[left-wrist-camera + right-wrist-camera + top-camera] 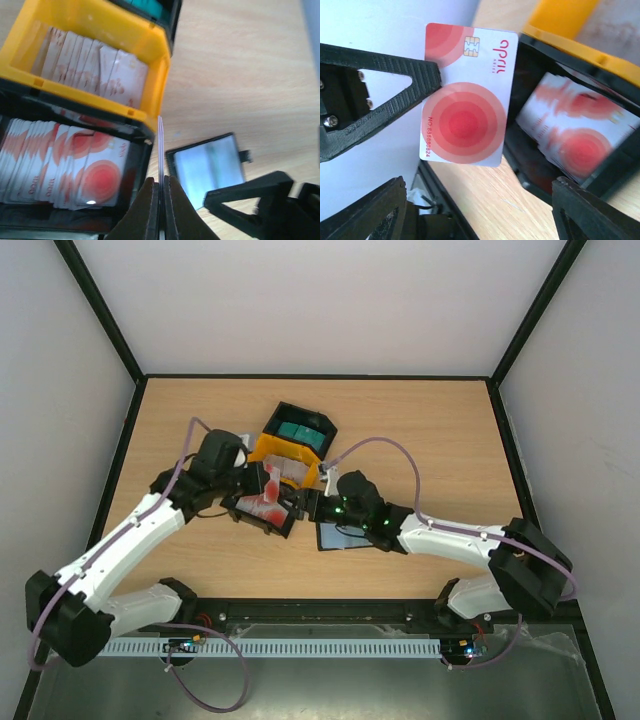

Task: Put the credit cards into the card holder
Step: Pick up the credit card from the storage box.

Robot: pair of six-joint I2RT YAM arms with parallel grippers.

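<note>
A red-and-white credit card (pixel 465 95) hangs upright above the table, and my left gripper (pixel 161 200) is shut on it. The left wrist view shows that card edge-on (pixel 161 145). From above, the left gripper (pixel 268 495) holds it over the front black bin. The card holder (pixel 207 167) lies open on the wood just right of the card, also seen as the card holder (pixel 338 536) beneath my right arm. My right gripper (pixel 480 215) faces the card's printed side, open wide with nothing between its fingers; from above, the right gripper (pixel 322 505) is close beside the left one.
A black bin (pixel 142 165) of red-and-white cards sits left of the held card. Behind it stands a yellow bin (pixel 155 75) with grey-white cards. A further black bin (pixel 300 425) with teal cards is at the back. Bare wood lies to the right.
</note>
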